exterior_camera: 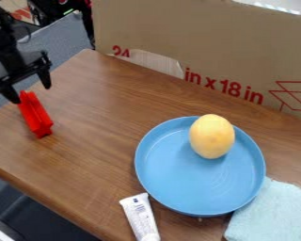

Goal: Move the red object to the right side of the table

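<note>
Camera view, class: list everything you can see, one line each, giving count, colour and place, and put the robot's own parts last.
Red object: one, red, left end of the table, just under the gripper.
Plate: one, blue, right of centre on the table.
Round fruit: one, yellow-orange, on the plate.
Tube: one, white, front edge of the table, beside the plate.
Cloth: one, light blue, front right corner.
Cardboard box: one, brown with red print, along the back.
Table: one, brown wood.
Gripper: one, black, open, above the red object.
</note>
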`<move>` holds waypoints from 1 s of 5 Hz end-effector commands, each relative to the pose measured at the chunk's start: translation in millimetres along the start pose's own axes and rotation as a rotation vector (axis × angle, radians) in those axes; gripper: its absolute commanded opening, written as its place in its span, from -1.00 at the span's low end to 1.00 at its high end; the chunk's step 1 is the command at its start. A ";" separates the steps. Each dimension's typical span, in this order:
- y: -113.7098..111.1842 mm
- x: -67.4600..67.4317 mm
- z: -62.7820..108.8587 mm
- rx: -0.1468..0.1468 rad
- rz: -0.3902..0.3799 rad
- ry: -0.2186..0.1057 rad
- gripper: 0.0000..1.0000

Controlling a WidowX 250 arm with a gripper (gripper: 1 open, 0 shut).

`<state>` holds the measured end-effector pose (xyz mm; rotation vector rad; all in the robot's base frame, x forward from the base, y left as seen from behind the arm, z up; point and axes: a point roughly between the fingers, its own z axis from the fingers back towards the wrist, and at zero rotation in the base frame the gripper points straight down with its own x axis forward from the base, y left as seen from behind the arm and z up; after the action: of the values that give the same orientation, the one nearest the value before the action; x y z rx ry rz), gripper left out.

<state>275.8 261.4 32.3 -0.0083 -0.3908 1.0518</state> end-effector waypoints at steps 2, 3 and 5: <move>1.4 13.5 10.1 0.014 -0.021 -0.115 1.00; 2.1 15.6 5.1 0.057 -0.047 -0.124 1.00; 9.4 5.1 -14.3 0.134 -0.053 -0.132 -1.00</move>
<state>274.6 270.4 8.0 0.1784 -0.4058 1.0285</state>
